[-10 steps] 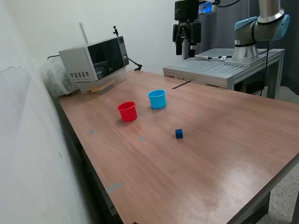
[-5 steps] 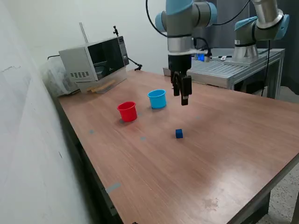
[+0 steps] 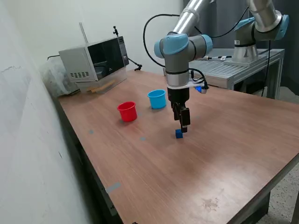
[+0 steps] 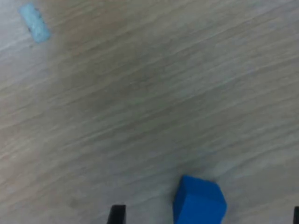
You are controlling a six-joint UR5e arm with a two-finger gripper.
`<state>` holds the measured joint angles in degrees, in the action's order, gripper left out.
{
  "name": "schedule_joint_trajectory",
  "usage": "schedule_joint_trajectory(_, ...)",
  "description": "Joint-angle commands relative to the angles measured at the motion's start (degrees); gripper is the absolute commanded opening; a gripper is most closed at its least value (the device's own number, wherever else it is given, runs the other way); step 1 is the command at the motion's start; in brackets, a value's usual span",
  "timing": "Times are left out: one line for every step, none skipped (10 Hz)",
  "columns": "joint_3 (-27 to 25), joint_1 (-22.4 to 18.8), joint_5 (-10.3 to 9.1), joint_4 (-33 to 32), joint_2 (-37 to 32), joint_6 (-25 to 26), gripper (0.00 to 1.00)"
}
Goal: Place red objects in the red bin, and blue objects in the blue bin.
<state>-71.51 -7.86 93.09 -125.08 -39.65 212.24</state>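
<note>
1. A wooden bench (image 3: 224, 154) carries a red cup (image 3: 127, 111) and a light blue cup (image 3: 157, 99), standing near each other.
2. A small dark blue cube (image 3: 179, 134) rests on the bench, well apart from both cups.
3. The gripper (image 3: 182, 127) hangs just above the cube.
4. In the wrist view, the fingers (image 4: 117, 213) stand spread wide, holding nothing, with the cube (image 4: 200, 200) between them.

Wrist view blurred; small dark blue cube (image 4: 199, 201) cut off by pic edge, tool (image 4: 205, 217) fingertips barely in shot. Exterior view: cup insides hidden, tool opening unclear.
</note>
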Motion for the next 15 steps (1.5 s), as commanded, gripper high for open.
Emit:
schedule_joint_trajectory(0.14, 0.12, -0.01, -0.51, 1.33, 0.02, 1.0)
schedule_joint_trajectory(0.23, 0.12, -0.1, -0.51, 1.33, 0.02, 1.0)
schedule_joint_trajectory(0.23, 0.12, -0.1, -0.6, 1.33, -0.07, 0.0)
schedule_joint_trajectory(0.32, 0.12, -0.1, -0.6, 1.33, -0.07, 0.0)
schedule_joint_trajectory(0.32, 0.47, -0.19, -0.6, 1.42, -0.16, 0.0)
schedule_joint_trajectory(0.32, 0.56, -0.27, -0.6, 1.42, -0.51, 0.0)
schedule_joint_trajectory(0.32, 0.65, -0.27, -0.6, 1.34, -0.68, 0.0)
schedule_joint_trajectory(0.58, 0.65, -0.27, -0.6, 1.42, -2.25, 0.0)
schedule_joint_trajectory(1.19, 0.65, -0.36, -0.34, 1.34, -6.01, 0.0)
schedule_joint_trajectory(0.94, 0.56, -0.28, 0.19, 0.9, -8.57, 0.0)
schedule_joint_trajectory(0.85, 0.56, -0.27, 0.36, -1.19, -9.64, 0.0)
schedule_joint_trajectory(-1.15, 0.56, -0.27, 0.37, -4.43, -11.13, 0.0)
schedule_joint_trajectory(-3.18, 0.56, -0.27, 0.63, -8.38, -12.88, 0.0)
schedule_joint_trajectory(-5.63, 1.26, -0.27, 1.94, -12.51, -13.42, 0.0)
schedule_joint_trajectory(-7.92, 2.74, -0.27, 2.38, -15.86, -14.39, 0.0)
